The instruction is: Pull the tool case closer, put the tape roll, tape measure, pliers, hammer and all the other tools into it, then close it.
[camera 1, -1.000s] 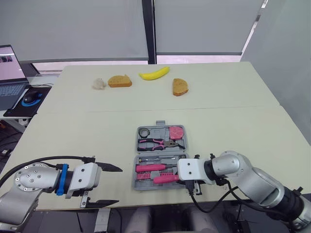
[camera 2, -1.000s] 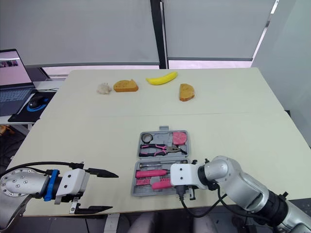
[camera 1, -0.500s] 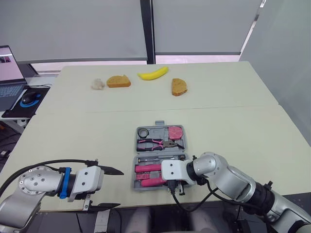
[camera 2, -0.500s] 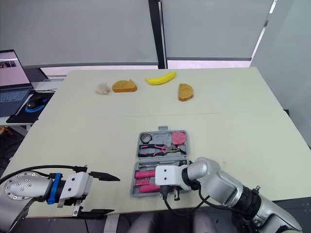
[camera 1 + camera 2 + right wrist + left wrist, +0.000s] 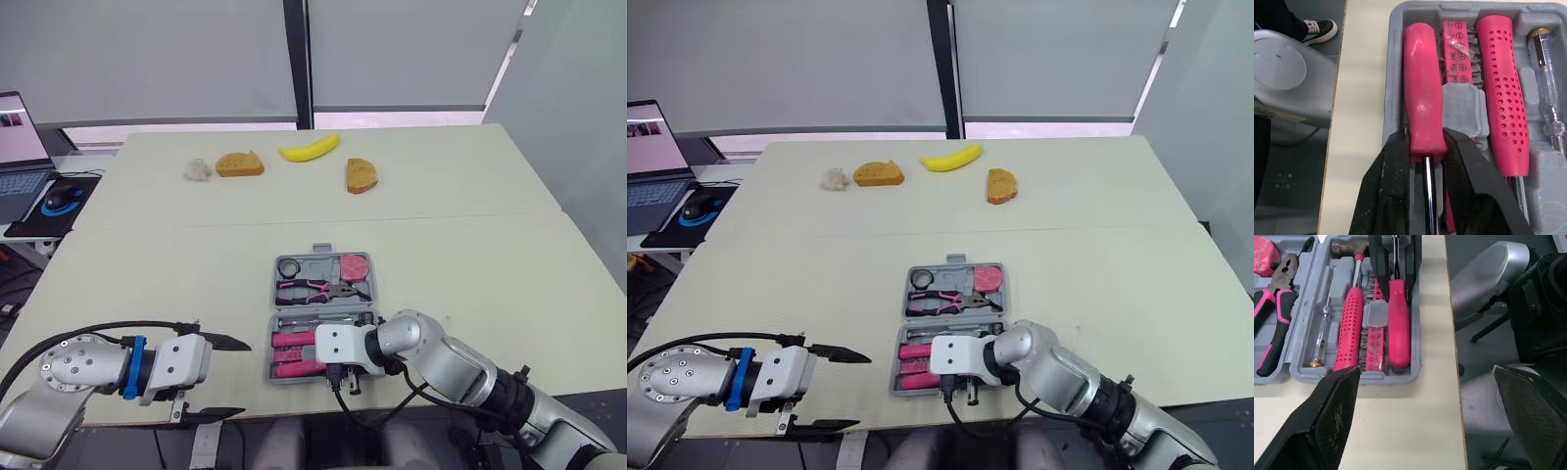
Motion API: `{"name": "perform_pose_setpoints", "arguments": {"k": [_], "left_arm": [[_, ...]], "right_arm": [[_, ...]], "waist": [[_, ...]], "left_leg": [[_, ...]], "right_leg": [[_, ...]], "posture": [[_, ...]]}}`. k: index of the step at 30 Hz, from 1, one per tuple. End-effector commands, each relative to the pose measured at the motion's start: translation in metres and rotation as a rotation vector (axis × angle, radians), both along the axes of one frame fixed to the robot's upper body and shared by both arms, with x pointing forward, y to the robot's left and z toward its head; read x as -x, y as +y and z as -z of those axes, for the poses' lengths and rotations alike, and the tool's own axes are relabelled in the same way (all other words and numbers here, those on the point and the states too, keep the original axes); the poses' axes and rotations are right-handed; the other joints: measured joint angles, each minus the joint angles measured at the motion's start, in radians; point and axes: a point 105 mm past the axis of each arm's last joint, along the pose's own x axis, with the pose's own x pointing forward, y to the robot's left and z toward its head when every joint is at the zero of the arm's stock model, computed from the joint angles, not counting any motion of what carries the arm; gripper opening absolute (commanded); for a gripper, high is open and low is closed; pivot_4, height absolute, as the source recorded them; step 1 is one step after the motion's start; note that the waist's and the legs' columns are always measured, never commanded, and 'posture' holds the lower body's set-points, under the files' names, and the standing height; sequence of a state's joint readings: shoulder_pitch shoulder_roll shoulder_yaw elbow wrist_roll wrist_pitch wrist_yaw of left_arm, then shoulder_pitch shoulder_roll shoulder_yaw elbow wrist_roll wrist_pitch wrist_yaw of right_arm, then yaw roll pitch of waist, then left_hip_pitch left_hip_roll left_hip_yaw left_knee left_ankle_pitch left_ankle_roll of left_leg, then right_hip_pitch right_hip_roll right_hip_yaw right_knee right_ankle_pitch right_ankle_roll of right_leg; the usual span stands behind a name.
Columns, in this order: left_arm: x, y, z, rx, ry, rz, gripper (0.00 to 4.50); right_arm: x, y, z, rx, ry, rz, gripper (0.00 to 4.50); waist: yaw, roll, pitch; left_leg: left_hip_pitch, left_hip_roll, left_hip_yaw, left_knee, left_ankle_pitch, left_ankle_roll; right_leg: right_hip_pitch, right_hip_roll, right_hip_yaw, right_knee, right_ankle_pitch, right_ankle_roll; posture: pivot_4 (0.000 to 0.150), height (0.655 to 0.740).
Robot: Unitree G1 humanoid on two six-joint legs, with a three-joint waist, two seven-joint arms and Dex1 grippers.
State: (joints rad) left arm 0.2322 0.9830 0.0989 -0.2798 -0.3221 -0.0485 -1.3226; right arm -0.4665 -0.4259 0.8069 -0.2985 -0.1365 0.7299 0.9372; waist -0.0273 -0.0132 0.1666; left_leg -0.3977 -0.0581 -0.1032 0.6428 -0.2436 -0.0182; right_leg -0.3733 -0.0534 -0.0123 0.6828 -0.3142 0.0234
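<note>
The grey tool case (image 5: pixel 318 261) lies open near the table's front edge. Its far half holds the tape roll (image 5: pixel 289 266), the pink tape measure (image 5: pixel 355 265) and the pliers (image 5: pixel 318 289). Its near half holds the hammer with the dotted pink handle (image 5: pixel 1498 98), a bit rack (image 5: pixel 1457 44), a clear tester screwdriver (image 5: pixel 1547 73) and a pink screwdriver (image 5: pixel 1422 98). My right gripper (image 5: pixel 1425 141) is shut on the pink screwdriver where handle meets shaft; the screwdriver lies in the case's front slot. My left gripper (image 5: pixel 230 379) hangs open at the front edge, left of the case.
At the table's far side lie a banana (image 5: pixel 310 149), two bread pieces (image 5: pixel 240 164) (image 5: pixel 361 175) and a small white lump (image 5: pixel 198 169). A laptop (image 5: pixel 20 147) and a mouse (image 5: pixel 59 200) sit on a side desk to the left. The case reaches close to the table edge.
My right gripper has moved left across the case's near half, with the pink screwdriver now lying along the front slot. The left gripper has hardly moved.
</note>
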Motion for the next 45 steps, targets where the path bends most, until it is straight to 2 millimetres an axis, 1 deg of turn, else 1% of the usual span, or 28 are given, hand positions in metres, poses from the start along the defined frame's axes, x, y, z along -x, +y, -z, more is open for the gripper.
{"name": "perform_pose_setpoints", "arguments": {"k": [1, 3, 7, 11, 13, 14, 15, 17, 19, 21, 24, 27, 29, 33, 38, 39, 40, 42, 45], "left_arm": [[-0.001, -0.005, -0.002, 0.005, -0.02, 0.015, 4.5], [-0.002, -0.006, -0.001, 0.005, -0.024, 0.016, 4.5], [-0.003, -0.007, -0.001, 0.006, -0.028, 0.017, 4.5], [-0.004, -0.008, -0.001, 0.006, -0.031, 0.015, 4.5], [-0.003, -0.008, 0.0, 0.008, -0.031, 0.014, 4.5], [-0.003, -0.008, 0.0, 0.008, -0.03, 0.014, 4.5], [-0.003, -0.008, 0.0, 0.009, -0.03, 0.013, 4.5], [-0.003, -0.009, 0.0, 0.011, -0.031, 0.011, 4.5], [-0.003, -0.009, 0.0, 0.012, -0.026, 0.008, 4.5], [-0.003, -0.009, 0.001, 0.011, -0.021, 0.006, 4.5], [-0.005, -0.011, 0.0, 0.016, -0.028, 0.003, 4.5], [-0.007, -0.012, 0.0, 0.02, -0.035, -0.001, 4.5], [-0.008, -0.013, 0.001, 0.02, -0.038, -0.002, 4.5], [-0.008, -0.015, 0.002, 0.025, -0.042, -0.001, 4.5], [-0.009, -0.014, 0.002, 0.028, -0.042, -0.009, 4.5], [-0.01, -0.013, 0.002, 0.03, -0.042, -0.014, 4.5], [-0.011, -0.012, 0.001, 0.034, -0.043, -0.025, 4.5], [-0.018, -0.007, -0.002, 0.058, -0.043, -0.075, 4.5], [-0.031, 0.001, -0.01, 0.109, -0.03, -0.181, 4.5]], "right_arm": [[-0.004, 0.006, -0.012, -0.045, -0.023, -0.012, 1.83], [-0.003, 0.006, -0.014, -0.05, -0.003, -0.019, 2.32], [-0.004, 0.01, -0.024, -0.09, -0.003, -0.035, 3.3], [-0.002, 0.007, -0.048, -0.166, 0.0, -0.1, 3.3], [-0.001, 0.006, -0.053, -0.193, -0.005, -0.113, 3.3], [-0.002, 0.006, -0.053, -0.199, -0.007, -0.113, 2.93], [-0.002, 0.006, -0.052, -0.196, -0.006, -0.114, 2.8], [0.001, 0.002, -0.043, -0.163, -0.012, -0.142, 2.3], [0.003, 0.001, -0.032, -0.144, 0.014, -0.14, 1.84], [0.003, 0.001, -0.026, -0.136, 0.016, -0.128, 1.38], [0.0, 0.001, -0.022, -0.129, 0.01, -0.118, 0.67], [-0.002, 0.001, -0.019, -0.131, 0.011, -0.112, 0.06], [-0.002, 0.0, -0.016, -0.134, 0.02, -0.096, 0.02], [-0.001, -0.008, 0.002, -0.086, 0.029, -0.094, 0.02], [-0.002, -0.012, 0.013, -0.069, 0.025, -0.088, 0.02], [-0.002, -0.012, 0.012, -0.076, 0.019, -0.091, 0.02], [-0.003, -0.009, 0.006, -0.105, 0.016, -0.092, 0.02], [-0.002, -0.005, -0.011, -0.179, 0.006, -0.102, 0.02], [-0.005, -0.003, -0.04, -0.291, -0.03, -0.097, 0.02]], "waist": [[-0.001, 0.0, 0.0], [-0.001, 0.0, 0.0], [-0.001, 0.0, 0.0], [-0.001, 0.0, 0.0], [-0.001, 0.0, 0.0], [-0.001, 0.0, 0.0], [-0.001, 0.0, 0.0], [0.0, 0.0, 0.0], [0.0, 0.0, 0.0], [-0.001, 0.0, 0.0], [-0.001, 0.0, 0.0], [-0.001, 0.0, 0.0], [-0.001, 0.0, 0.0], [0.0, 0.0, 0.0], [-0.001, 0.0, 0.0], [-0.001, 0.0, 0.0], [-0.001, 0.0, 0.0], [0.0, 0.0, 0.0], [0.0, 0.0, 0.0]], "left_leg": [[0.0, 0.0, 0.0, 0.0, 0.0, 0.0], [0.0, 0.0, 0.0, 0.0, 0.0, 0.0], [0.0, 0.0, 0.0, 0.0, 0.0, 0.0], [0.0, 0.0, 0.0, 0.0, 0.0, 0.0], [0.0, 0.0, 0.0, 0.0, 0.0, 0.0], [0.0, 0.0, 0.0, 0.0, 0.0, 0.0], [0.0, 0.0, 0.0, 0.0, 0.0, 0.0], [0.0, 0.0, 0.0, 0.0, 0.0, 0.0], [0.0, 0.0, 0.0, 0.0, 0.0, 0.0], [0.0, 0.0, 0.0, 0.0, 0.0, 0.0], [0.0, 0.0, 0.0, 0.0, 0.0, 0.0], [0.0, 0.0, 0.0, 0.0, 0.0, 0.0], [0.0, 0.0, 0.0, 0.0, 0.0, 0.0], [0.0, 0.0, 0.0, 0.0, 0.0, 0.0], [0.0, 0.0, 0.0, 0.0, 0.0, 0.0], [0.0, 0.0, 0.0, 0.0, 0.0, 0.0], [0.0, 0.0, 0.0, 0.0, 0.0, 0.0], [0.0, 0.0, 0.0, 0.0, 0.0, 0.0], [0.0, 0.0, 0.0, 0.0, 0.0, 0.0]], "right_leg": [[0.0, 0.0, 0.0, 0.0, 0.0, 0.0], [0.0, 0.0, 0.0, 0.0, 0.0, 0.0], [0.0, 0.0, 0.0, 0.0, 0.0, 0.0], [0.0, 0.0, 0.0, 0.0, 0.0, 0.0], [0.0, 0.0, 0.0, 0.0, 0.0, 0.0], [0.0, 0.0, 0.0, 0.0, 0.0, 0.0], [0.0, 0.0, 0.0, 0.0, 0.0, 0.0], [0.0, 0.0, 0.0, 0.0, 0.0, 0.0], [0.0, 0.0, 0.0, 0.0, 0.0, 0.0], [0.0, 0.0, 0.0, 0.0, 0.0, 0.0], [0.0, 0.0, 0.0, 0.0, 0.0, 0.0], [0.0, 0.0, 0.0, 0.0, 0.0, 0.0], [0.0, 0.0, 0.0, 0.0, 0.0, 0.0], [0.0, 0.0, 0.0, 0.0, 0.0, 0.0], [0.0, 0.0, 0.0, 0.0, 0.0, 0.0], [0.0, 0.0, 0.0, 0.0, 0.0, 0.0], [0.001, 0.0, 0.0, 0.0, 0.0, 0.0], [0.001, 0.0, 0.0, 0.0, 0.0, 0.0], [0.001, 0.0, 0.0, 0.0, 0.0, 0.0]], "posture": [[0.15, 0.74], [0.15, 0.74], [0.15, 0.74], [0.15, 0.74], [0.15, 0.74], [0.15, 0.74], [0.15, 0.74], [0.15, 0.74], [0.15, 0.74], [0.15, 0.74], [0.15, 0.74], [0.15, 0.74], [0.15, 0.74], [0.15, 0.74], [0.15, 0.74], [0.15, 0.74], [0.15, 0.74], [0.15, 0.74], [0.15, 0.74]]}}
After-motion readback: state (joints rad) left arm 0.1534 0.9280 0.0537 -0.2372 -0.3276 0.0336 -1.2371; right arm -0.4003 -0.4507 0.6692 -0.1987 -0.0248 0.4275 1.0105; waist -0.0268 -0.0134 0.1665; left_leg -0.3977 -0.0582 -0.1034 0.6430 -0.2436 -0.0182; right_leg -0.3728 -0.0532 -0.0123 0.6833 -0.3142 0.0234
